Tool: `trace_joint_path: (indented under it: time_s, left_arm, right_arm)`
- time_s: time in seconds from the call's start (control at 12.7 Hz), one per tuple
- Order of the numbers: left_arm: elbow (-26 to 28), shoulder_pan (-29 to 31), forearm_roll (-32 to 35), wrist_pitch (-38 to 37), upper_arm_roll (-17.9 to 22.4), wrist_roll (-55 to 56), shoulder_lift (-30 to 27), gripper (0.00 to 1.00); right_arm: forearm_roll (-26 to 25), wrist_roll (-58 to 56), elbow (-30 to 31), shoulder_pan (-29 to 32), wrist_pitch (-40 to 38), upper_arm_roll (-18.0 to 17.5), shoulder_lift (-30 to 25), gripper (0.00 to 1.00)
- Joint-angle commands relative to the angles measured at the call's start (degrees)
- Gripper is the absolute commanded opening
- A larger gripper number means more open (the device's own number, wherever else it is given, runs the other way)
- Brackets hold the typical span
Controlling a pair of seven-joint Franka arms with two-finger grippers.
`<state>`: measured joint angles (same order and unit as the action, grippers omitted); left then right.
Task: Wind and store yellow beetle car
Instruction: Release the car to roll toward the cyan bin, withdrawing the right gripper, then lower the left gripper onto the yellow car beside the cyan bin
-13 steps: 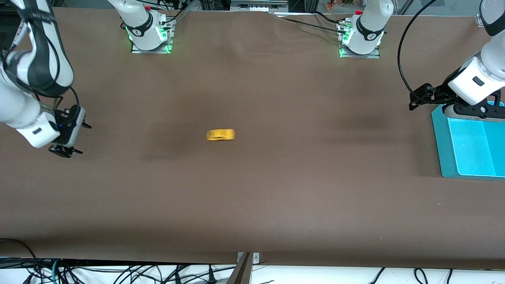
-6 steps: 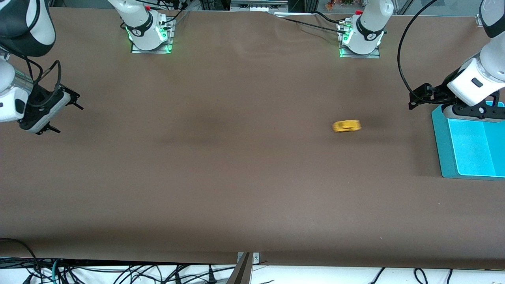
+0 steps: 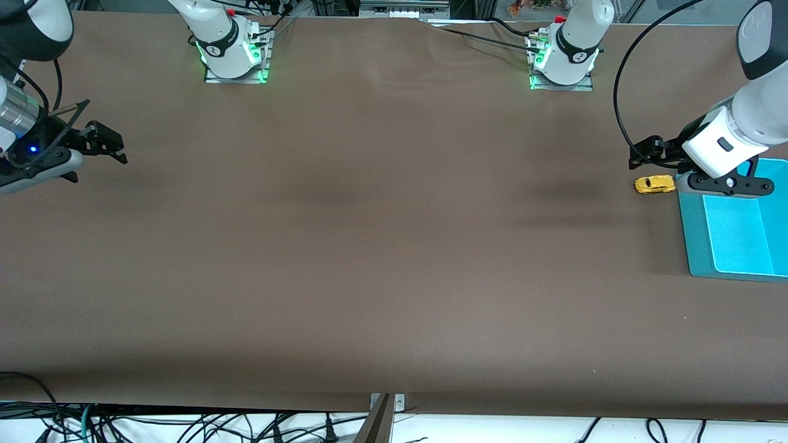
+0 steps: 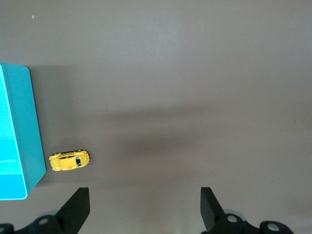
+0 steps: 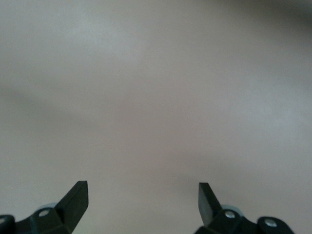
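Note:
The yellow beetle car (image 3: pixel 654 184) stands on the brown table at the left arm's end, right beside the outer wall of a teal bin (image 3: pixel 691 246). My left gripper (image 3: pixel 646 159) hangs open high above the table. In the left wrist view the car (image 4: pixel 70 161) lies next to the bin (image 4: pixel 19 126), outside my left gripper (image 4: pixel 145 204), which has nothing between its fingers. My right gripper (image 3: pixel 98 161) is open and empty over bare table at the right arm's end. The right wrist view shows only table past the right gripper (image 5: pixel 143 202).
The two arm bases (image 3: pixel 233 52) (image 3: pixel 563 58) stand along the table's edge farthest from the front camera. Cables hang off the table's edge nearest that camera.
The car has rolled from the table's middle to the left arm's end and stopped at the bin. The right gripper drew back toward its end; the left gripper shifted slightly toward the car.

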<state>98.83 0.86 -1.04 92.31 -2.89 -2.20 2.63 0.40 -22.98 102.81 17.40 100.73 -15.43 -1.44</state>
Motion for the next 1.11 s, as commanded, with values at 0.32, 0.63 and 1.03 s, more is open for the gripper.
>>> trace_joint_path:
  time_s: [0.32, 0.63, 1.03]
  left_arm:
    - [4.6, 1.7, 4.6, 2.3, 0.4, -17.4, -0.8, 1.0]
    - [10.4, 3.1, 4.6, 5.0, 4.4, -37.8, -0.8, 1.0]
    - [19.9, 3.4, 12.5, 7.9, 6.6, -56.1, -0.9, 1.0]
  right_arm:
    - [0.6, 8.8, -2.4, -0.2, -4.7, -0.4, -1.6, 1.0]
    - [0.4, 11.1, -2.8, -0.8, -6.4, -0.3, -2.0, 1.0]
    - [0.7, 11.1, -2.6, -0.9, -6.3, -0.3, -1.9, 1.0]
